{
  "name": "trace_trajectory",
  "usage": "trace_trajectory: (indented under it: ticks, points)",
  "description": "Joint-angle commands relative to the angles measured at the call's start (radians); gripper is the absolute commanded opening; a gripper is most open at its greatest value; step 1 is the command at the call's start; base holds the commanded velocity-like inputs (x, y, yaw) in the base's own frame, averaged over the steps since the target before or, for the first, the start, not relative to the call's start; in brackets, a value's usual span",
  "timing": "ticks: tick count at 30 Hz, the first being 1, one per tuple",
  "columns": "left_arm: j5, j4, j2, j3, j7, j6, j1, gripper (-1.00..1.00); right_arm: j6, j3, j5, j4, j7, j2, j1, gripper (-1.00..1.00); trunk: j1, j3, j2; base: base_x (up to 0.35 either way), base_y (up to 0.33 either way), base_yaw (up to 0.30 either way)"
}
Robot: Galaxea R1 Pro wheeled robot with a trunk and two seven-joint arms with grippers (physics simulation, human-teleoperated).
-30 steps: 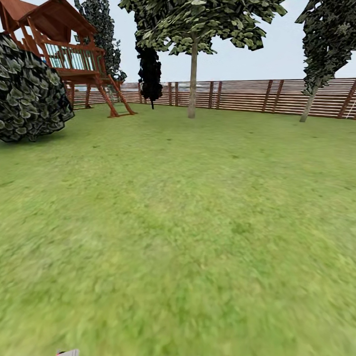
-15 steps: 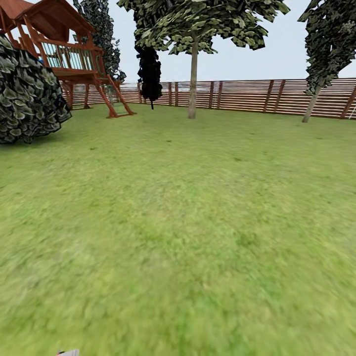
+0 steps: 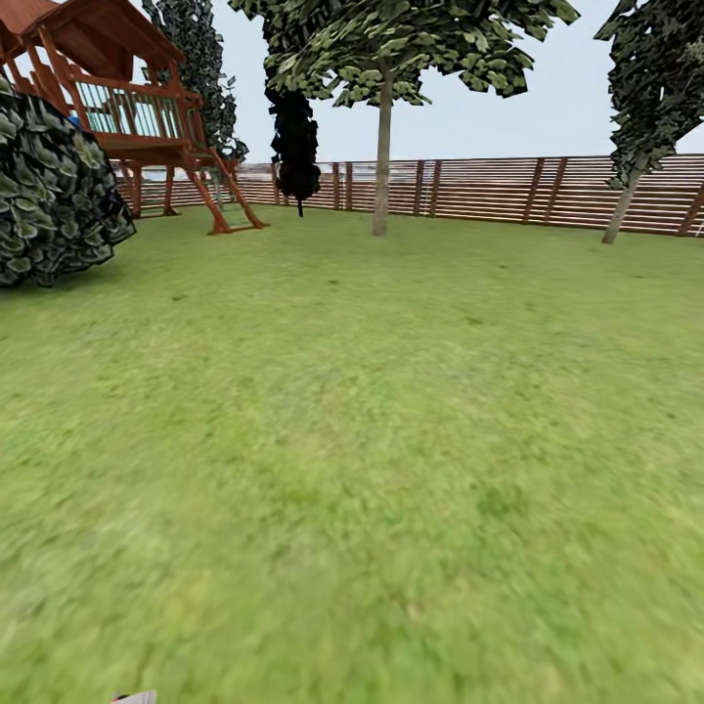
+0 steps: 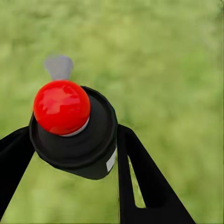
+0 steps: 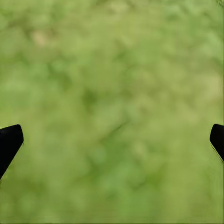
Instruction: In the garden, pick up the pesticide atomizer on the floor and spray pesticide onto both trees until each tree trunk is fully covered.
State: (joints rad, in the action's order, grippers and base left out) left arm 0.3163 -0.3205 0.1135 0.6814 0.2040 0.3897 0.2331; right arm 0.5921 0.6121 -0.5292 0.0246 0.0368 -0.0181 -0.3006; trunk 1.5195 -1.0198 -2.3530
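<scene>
Clamping the pesticide atomizer [image 4: 74, 130], the left gripper [image 4: 70, 154] faces lawn, right gripper [image 5: 112, 140] wide apart, nearest tree trunk [image 3: 381, 161] far ahead at 12 o'clock.

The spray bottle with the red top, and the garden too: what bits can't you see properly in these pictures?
- Atomizer: left wrist view shows its red cap and black collar; the body below is hidden by them.
- Left gripper: fingers cut off by the picture's edge.
- Right gripper: just two fingertips at the edges.
- Far tree trunk: head view, too small to judge its surface.
- Play tower: partly hidden behind the bush.
</scene>
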Motion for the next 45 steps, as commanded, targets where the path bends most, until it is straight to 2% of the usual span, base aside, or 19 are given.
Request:
trace_trajectory:
  ticks: [1, 24, 45]
  points:
    - [0.0, 0.0, 0.0, 0.0, 0.0, 0.0, 0.0, -1.0, 0.0, 0.0, 0.0, 0.0, 0.0, 0.0, 0.0, 1.0, 0.0, 0.0, 0.0, 0.341, 0.0, 0.0]
    - [0.0, 0.0, 0.0, 0.0, 0.0, 0.0, 0.0, -1.0, 0.0, 0.0, 0.0, 0.0, 0.0, 0.0, 0.0, 1.0, 0.0, 0.0, 0.0, 0.341, -0.001, 0.0]
    - [0.0, 0.0, 0.0, 0.0, 0.0, 0.0, 0.0, -1.0, 0.0, 0.0, 0.0, 0.0, 0.0, 0.0, 0.0, 1.0, 0.0, 0.0, 0.0, 0.341, -0.089, 0.0]
